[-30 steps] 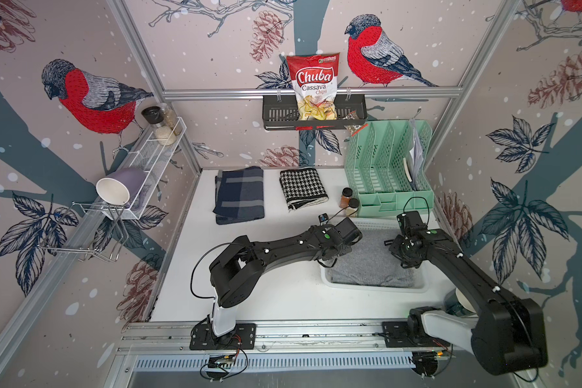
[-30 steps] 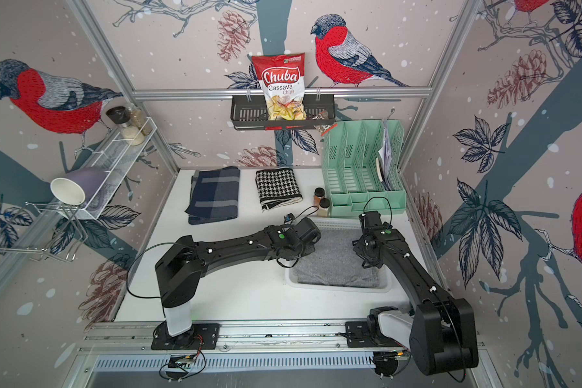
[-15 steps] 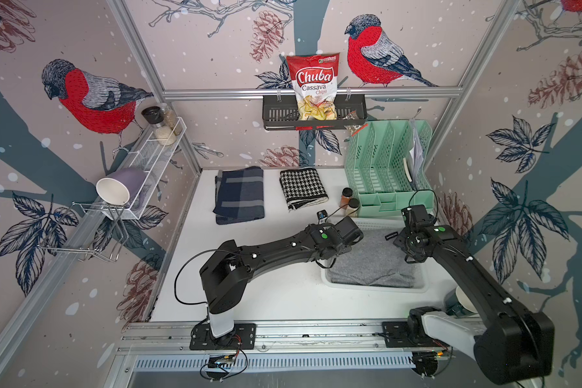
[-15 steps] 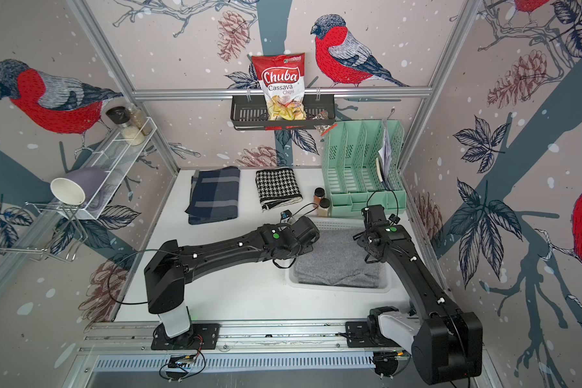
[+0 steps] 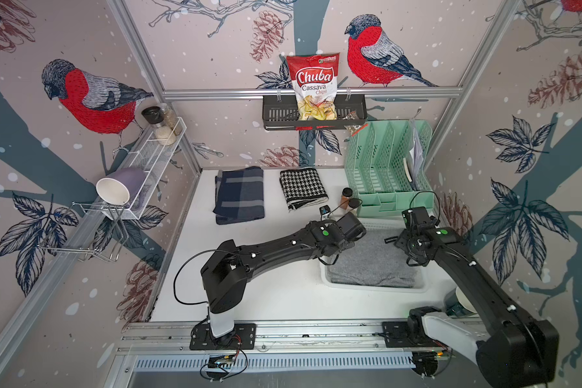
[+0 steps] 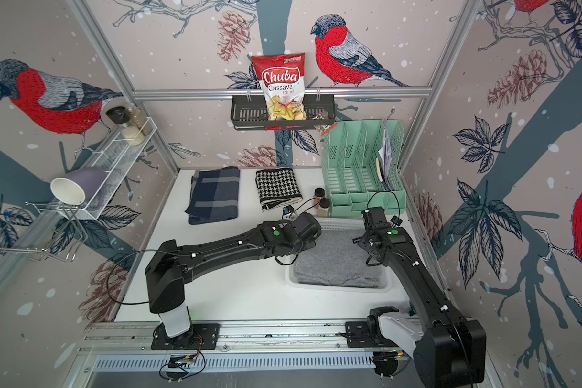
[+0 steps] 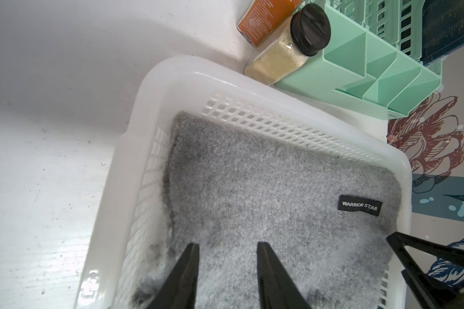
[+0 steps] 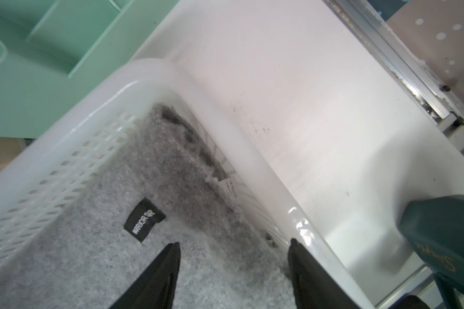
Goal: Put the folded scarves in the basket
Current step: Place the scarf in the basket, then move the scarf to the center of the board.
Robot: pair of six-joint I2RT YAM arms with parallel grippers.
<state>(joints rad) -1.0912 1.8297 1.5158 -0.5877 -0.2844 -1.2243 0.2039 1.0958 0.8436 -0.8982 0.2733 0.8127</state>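
Observation:
The folded grey scarf [image 5: 373, 263] [image 6: 338, 263] with a black "WARRIOR STAR" label [image 7: 360, 206] lies flat inside the white perforated basket [image 5: 373, 289] [image 6: 336, 289] at the table's right front. My left gripper [image 7: 228, 244] hangs just above the scarf's left part, open, with only cloth showing between its fingers. Over the scarf's back right corner, beside the basket wall [image 8: 255, 166], my right gripper [image 8: 234, 241] is open and wider apart. Neither gripper holds anything.
A mint green file organiser [image 5: 387, 171] stands right behind the basket, with two spice jars [image 5: 348, 201] at its left foot. Further back lie a houndstooth scarf [image 5: 303, 188] and a navy plaid scarf [image 5: 239, 195]. A dark green cup [image 8: 439, 235] sits beside the basket's right front.
Both grippers have opened from nearly shut and risen slightly off the grey scarf, which stays lying in the basket. The right wrist shifted a little toward the back right.

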